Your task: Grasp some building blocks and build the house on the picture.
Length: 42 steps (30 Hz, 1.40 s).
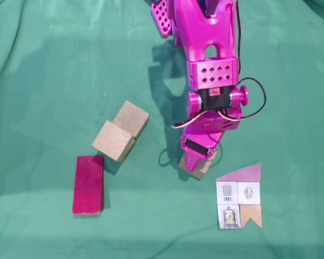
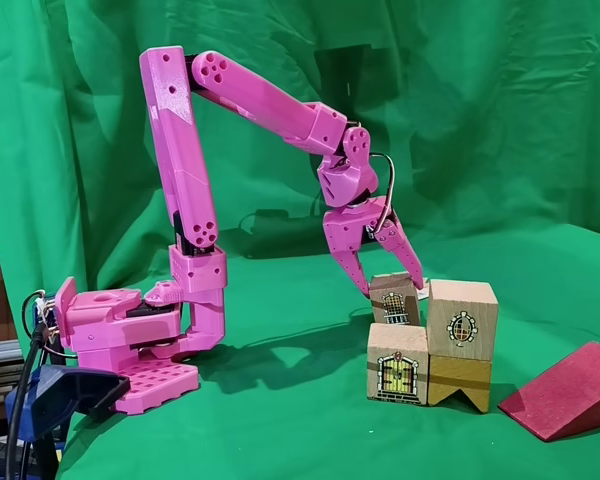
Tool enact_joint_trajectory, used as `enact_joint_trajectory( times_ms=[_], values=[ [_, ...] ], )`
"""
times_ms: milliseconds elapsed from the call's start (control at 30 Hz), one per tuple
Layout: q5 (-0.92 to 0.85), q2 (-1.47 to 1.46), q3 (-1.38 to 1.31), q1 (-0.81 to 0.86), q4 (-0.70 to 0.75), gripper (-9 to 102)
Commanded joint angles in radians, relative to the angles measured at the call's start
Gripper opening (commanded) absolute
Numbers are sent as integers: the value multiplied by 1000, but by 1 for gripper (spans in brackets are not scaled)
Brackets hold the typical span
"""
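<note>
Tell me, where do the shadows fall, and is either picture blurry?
In a fixed view from above, the arm throws a soft shadow to its left on the cloth; the picture is sharp, with no glare. In a fixed view from the side, the arm shades the cloth beneath it, the backdrop folds are dark, and the blocks look crisp.

top-down fixed view, low side-on fixed view, both showing arm (image 1: 205, 70)

Open cloth (image 1: 43, 81) around clustered blocks (image 1: 121, 132).
</note>
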Motion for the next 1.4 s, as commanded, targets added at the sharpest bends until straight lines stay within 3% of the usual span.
enact_joint_trajectory(
  times_ms=[0,600,900,1367],
  values=[
    [3,51,0,8,-5,10],
    [-15,169,3,8,8,10],
    [-15,258,-15,9,252,10],
    [-17,400,-17,12,431,11]
  ],
)
